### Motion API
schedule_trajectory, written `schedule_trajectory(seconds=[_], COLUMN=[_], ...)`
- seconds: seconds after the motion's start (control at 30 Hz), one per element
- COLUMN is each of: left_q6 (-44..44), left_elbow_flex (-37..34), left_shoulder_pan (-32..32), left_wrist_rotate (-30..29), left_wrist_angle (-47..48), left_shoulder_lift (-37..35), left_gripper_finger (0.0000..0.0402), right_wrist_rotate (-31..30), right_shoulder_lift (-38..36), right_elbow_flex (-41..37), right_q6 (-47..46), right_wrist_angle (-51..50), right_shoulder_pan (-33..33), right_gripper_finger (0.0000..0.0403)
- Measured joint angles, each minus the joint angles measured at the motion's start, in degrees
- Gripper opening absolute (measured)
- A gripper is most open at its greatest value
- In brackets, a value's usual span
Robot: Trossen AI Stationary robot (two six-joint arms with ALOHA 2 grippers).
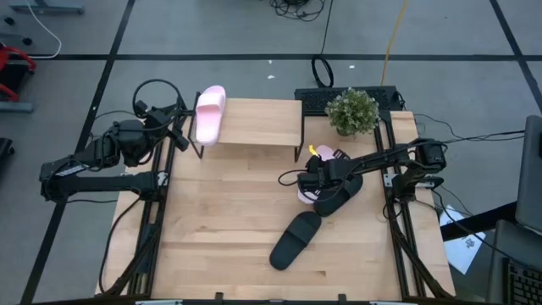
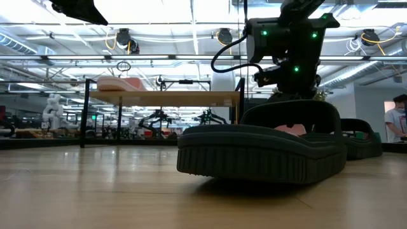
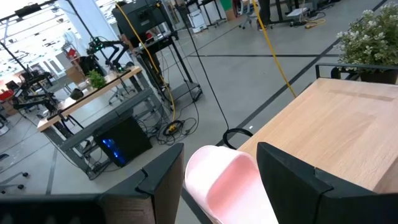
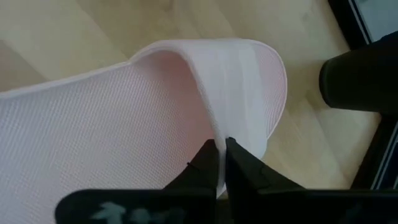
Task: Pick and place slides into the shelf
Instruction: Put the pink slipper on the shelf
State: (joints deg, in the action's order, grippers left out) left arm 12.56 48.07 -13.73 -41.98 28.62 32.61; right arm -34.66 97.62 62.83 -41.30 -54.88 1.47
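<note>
Light wood bench [image 1: 229,229]. Potted green plant [image 1: 351,110] at bench's far edge, right of centre. Black and yellow cables [image 1: 385,42] on grey floor [image 1: 212,34] beyond. Person [image 2: 397,121] at low view's right edge; workstations behind.

place: robotics lab hall | seen past my table [image 1: 237,220]: rows of workbenches [image 3: 93,93], other robot arms [image 2: 52,105], ceiling lights, floor cables [image 1: 296,7]
</note>
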Motion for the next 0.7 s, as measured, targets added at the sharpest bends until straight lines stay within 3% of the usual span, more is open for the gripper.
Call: schedule_trajectory(seconds=[0.47,0.7], left_q6=[-0.7,-0.8], left_elbow_flex=[0.0,0.0], left_shoulder_pan=[0.0,0.0], left_wrist_rotate=[0.0,0.0], left_wrist_angle=[0.3,0.4], left_shoulder_lift=[0.0,0.0], left_gripper_finger=[0.0209,0.0209], right_wrist_rotate=[0.3,-2.8], right_shoulder_lift=[0.0,0.0], right_elbow_flex=[5.1,10.1], right_q6=[-5.2,-6.9], right_wrist_angle=[-9.3,-14.5], right_shoulder_pan=[2.6,4.2], right_gripper_finger=[0.0001,0.0001])
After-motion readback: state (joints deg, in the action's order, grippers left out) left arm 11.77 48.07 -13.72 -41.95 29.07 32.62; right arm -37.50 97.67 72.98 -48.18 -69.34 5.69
